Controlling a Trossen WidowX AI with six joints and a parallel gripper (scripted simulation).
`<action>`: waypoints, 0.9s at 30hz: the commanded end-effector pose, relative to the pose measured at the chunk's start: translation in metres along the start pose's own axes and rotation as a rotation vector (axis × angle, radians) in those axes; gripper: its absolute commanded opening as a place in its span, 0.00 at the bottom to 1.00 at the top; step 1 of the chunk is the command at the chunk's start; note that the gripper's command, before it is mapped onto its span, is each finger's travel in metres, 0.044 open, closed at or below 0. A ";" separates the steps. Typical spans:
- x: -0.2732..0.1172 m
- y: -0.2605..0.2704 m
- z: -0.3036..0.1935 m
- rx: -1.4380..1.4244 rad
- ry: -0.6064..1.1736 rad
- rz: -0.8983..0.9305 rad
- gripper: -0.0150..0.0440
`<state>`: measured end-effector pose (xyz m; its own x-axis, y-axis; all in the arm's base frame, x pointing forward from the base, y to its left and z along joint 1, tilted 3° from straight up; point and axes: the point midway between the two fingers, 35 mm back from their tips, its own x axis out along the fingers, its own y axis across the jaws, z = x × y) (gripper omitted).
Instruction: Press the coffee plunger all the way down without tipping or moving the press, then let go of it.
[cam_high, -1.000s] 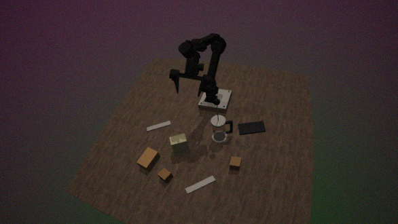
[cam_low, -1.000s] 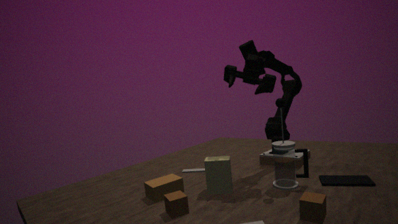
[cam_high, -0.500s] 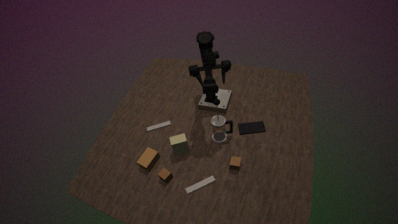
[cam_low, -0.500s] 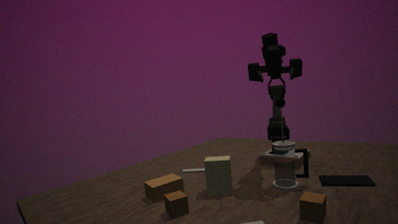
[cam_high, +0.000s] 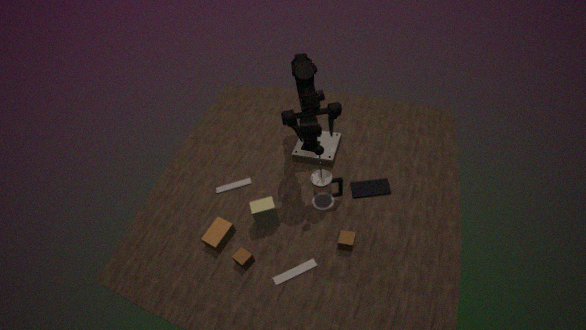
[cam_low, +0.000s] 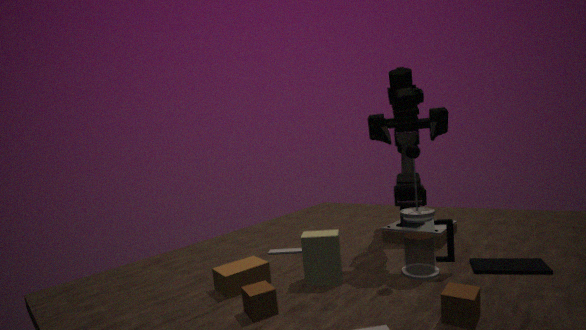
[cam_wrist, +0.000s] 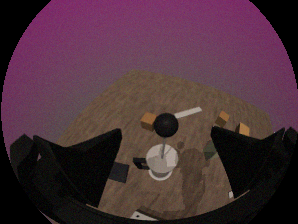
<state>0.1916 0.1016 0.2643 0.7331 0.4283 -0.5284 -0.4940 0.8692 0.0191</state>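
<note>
No legible text, label, brand, number or sign is found on any item in the top, exterior or wrist views, all visible surfaces being recorded as plain and unmarked.

The arm (cam_low: 406, 150) is matte black throughout, built of blocky, boxy links on a pale square base plate (cam_high: 317, 148). Its gripper (cam_low: 408, 125) is a wide black crossbar ending in two tapered, pointed fingers.
</note>
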 end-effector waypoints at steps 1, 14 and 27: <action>0.006 -0.001 -0.002 0.005 0.003 -0.005 1.00; 0.027 -0.001 -0.001 0.004 0.001 -0.004 1.00; 0.038 -0.001 -0.002 0.004 0.000 -0.004 0.82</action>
<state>0.2176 0.1170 0.2435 0.7327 0.4299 -0.5276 -0.4954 0.8685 0.0197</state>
